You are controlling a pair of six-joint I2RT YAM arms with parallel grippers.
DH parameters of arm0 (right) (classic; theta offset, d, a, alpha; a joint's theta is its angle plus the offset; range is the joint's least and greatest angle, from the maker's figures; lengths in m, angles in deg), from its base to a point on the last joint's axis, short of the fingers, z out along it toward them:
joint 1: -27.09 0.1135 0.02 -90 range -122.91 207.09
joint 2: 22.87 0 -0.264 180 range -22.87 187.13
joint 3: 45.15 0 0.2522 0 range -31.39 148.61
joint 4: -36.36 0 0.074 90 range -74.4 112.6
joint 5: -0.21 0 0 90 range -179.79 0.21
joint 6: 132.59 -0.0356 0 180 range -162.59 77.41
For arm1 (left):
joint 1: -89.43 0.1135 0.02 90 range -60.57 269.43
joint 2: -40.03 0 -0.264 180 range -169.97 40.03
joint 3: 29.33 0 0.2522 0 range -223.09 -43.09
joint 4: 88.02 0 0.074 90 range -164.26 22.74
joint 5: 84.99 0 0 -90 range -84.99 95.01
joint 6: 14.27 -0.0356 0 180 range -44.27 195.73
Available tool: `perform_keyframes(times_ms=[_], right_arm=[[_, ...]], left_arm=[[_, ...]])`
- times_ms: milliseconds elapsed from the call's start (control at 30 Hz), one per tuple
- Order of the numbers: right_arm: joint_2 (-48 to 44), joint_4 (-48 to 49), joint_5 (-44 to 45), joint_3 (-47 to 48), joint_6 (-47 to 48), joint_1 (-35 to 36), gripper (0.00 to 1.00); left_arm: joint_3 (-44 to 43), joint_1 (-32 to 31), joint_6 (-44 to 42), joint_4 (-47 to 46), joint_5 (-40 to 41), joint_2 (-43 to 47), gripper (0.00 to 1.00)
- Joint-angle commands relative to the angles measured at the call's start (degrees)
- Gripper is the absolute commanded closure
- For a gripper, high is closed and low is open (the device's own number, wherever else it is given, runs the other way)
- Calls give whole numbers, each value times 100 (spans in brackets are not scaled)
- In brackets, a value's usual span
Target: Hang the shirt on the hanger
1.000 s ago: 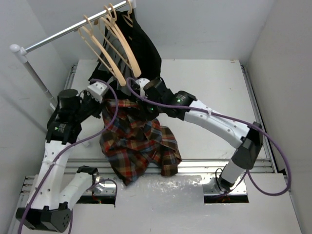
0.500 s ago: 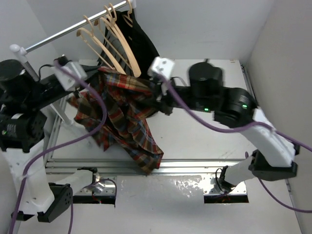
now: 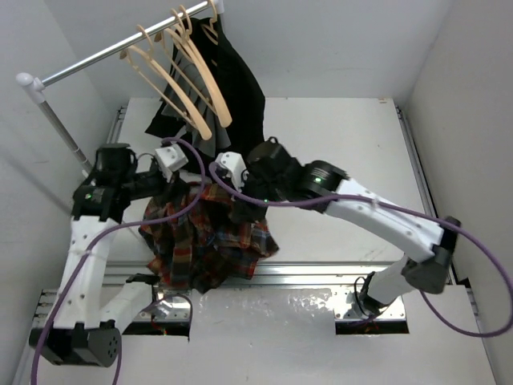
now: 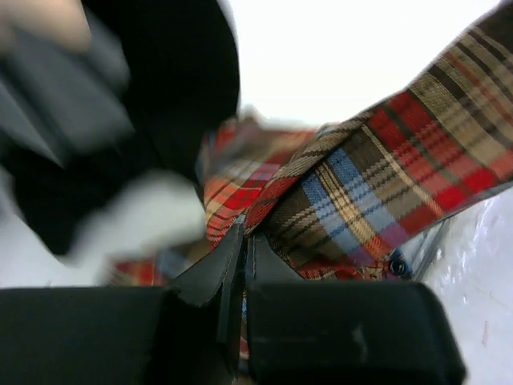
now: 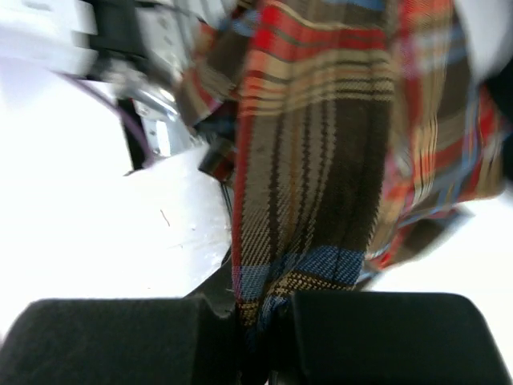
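Note:
The plaid shirt [image 3: 207,241] hangs bunched between my two grippers, low over the near part of the table. My left gripper [image 3: 184,183] is shut on a fold of its upper edge; in the left wrist view the jaws [image 4: 243,234] pinch the plaid cloth [image 4: 385,160]. My right gripper [image 3: 240,200] is shut on another fold; in the right wrist view the shirt [image 5: 313,160] runs straight down into the closed jaws [image 5: 258,311]. Several tan hangers [image 3: 172,72] hang on the rail, above and behind both grippers. None touches the shirt.
A white rail [image 3: 96,56] runs across the upper left on a slanted post [image 3: 60,124]. A black garment [image 3: 236,76] and a grey garment [image 3: 172,112] hang from it behind the hangers. Metal tracks [image 3: 337,273] edge the table's near side.
Both arms have dropped from a raised, spread pose near the hangers to low over the table. The shirt, held wide and high before, now hangs bunched between the grippers.

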Motion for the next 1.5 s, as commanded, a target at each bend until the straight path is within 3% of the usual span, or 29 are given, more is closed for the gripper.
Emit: perform_keyframes(times_ms=[0, 67, 133, 233, 267, 400, 500, 600, 667, 800, 900, 1033, 1167, 1267, 1433, 1467], right_arm=[[299, 586, -856, -219, -879, -338, 100], [755, 578, -733, -149, -1301, -356, 100], [1054, 456, -627, 148, -1730, -365, 100], [1416, 525, -539, 300, -2259, -374, 100], [1442, 708, -522, 273, -2417, -391, 100], [1434, 894, -207, 185, -2884, -541, 100], [1303, 964, 40, -51, -3095, -672, 100], [1214, 1149, -3, -201, -3464, -892, 100], [1249, 1176, 76, -123, -3465, -919, 100], [1311, 1334, -11, 79, -3465, -928, 100], [1381, 1369, -55, 263, -3491, -928, 100], [1381, 1421, -29, 308, -3491, -928, 100], [1311, 1527, 67, 150, -3500, -928, 100], [1354, 1475, 155, 194, -3517, -945, 100], [1425, 1510, 155, 212, -3535, -937, 100], [1442, 1510, 147, 220, -3544, -945, 100]], left_arm=[[664, 98, 94, -857, 1310, 6, 100], [885, 98, 367, -1358, 1708, 172, 98], [877, 98, 508, -1656, 1464, 357, 95], [719, 98, 815, -1868, 1076, 674, 77], [692, 98, 1190, -1974, 1119, 753, 65], [516, 98, 1589, -2133, 1374, 903, 56], [534, 98, 1502, -1870, 1235, 842, 57], [682, 98, 757, -1028, 613, 745, 66], [902, 98, 964, -788, 723, 806, 68], [1560, 98, 1596, -1269, 847, 956, 68], [1877, 98, 2265, -1796, 480, 1000, 67], [2159, 81, 2459, -2176, 794, 877, 59], [2282, -33, 2302, -2282, 487, 657, 56], [2466, -60, 1328, -1730, -320, 560, 56], [2713, -60, 1870, -2343, -137, 359, 49], [2713, -330, 1940, -2405, -68, 297, 48]])
